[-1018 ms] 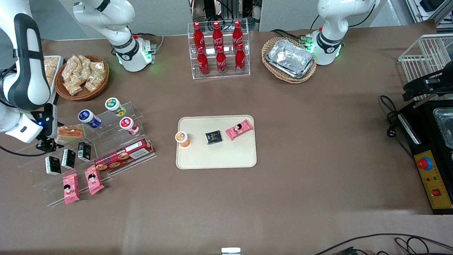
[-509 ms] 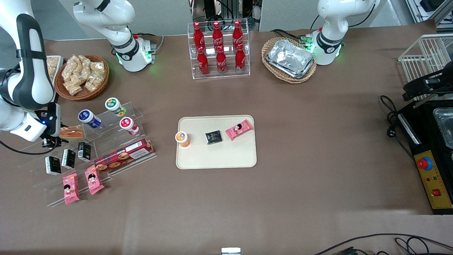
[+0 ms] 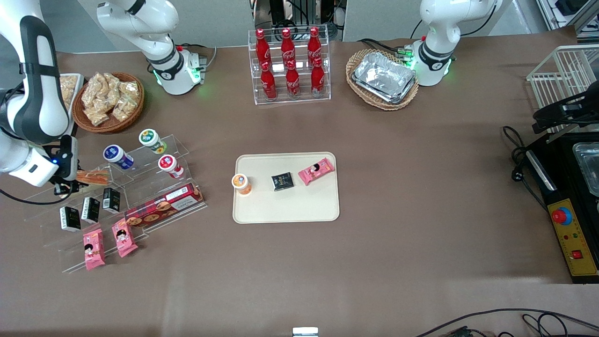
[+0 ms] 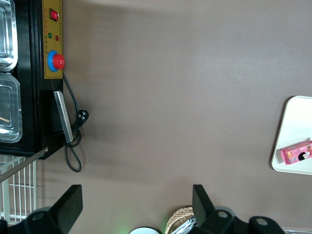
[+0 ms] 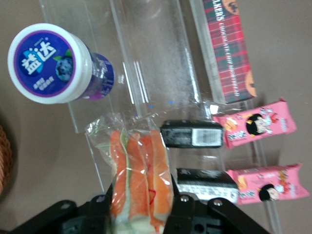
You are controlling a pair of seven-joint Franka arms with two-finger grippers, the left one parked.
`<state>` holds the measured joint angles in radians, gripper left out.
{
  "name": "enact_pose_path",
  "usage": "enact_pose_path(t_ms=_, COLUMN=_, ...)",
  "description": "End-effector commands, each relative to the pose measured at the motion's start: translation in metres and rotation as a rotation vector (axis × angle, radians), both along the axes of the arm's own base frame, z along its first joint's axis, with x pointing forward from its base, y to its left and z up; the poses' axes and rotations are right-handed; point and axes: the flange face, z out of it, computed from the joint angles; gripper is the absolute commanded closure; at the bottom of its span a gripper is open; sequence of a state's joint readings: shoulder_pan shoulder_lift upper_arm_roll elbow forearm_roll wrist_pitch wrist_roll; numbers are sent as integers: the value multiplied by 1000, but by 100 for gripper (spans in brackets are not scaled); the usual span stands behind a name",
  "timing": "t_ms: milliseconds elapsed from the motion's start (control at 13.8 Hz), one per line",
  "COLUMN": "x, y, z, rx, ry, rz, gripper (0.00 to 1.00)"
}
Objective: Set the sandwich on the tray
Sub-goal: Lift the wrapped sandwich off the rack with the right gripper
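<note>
The sandwich (image 5: 139, 183) is clamped between the fingers of the gripper (image 3: 70, 180) over the clear tiered stand (image 3: 154, 187), at nine o'clock from the tray (image 3: 286, 210).

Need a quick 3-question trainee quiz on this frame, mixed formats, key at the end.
1. True or false: the sandwich already lies on the cream tray.
2. Multiple choice: which item is on the tray? A) plaid cookie box B) orange-lidded cup C) blue-lidded cup
3. Short answer: where is the gripper, and what is between its fingers?

Key
1. False. The sandwich is at the clear acrylic stand, toward the working arm's end of the table.
2. B. The orange-lidded cup stands at the tray's edge, with a black packet and a pink snack packet also on it.
3. At the acrylic stand, shut on the sandwich.
</note>
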<state>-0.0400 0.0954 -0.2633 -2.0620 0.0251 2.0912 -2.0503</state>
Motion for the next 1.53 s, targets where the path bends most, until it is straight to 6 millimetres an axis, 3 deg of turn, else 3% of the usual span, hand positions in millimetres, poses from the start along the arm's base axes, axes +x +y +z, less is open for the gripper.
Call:
enact_pose_path(t_ms=0, x=15, y=-1, z=52, rx=1, ry=-35, rz=12, gripper=100)
enact_pose_path(t_ms=145, x=26, y=2, z=90, rx=4, ry=-57, rz=8, gripper=100)
enact_pose_path(t_ms=436, x=32, y=9, z=144, rx=7, ry=-39, rz=-89, gripper=100)
enact_pose_path(t_ms=655, x=40, y=49, z=174, rx=6, ry=-27, rz=-170, gripper=100)
enact_pose_path(t_ms=1164, x=43, y=170, z=187, rx=62, ry=46, rz=-464, gripper=100)
enact_pose_path(t_ms=1455, x=37, y=270, z=185, rx=30, ry=60, rz=-656, gripper=100)
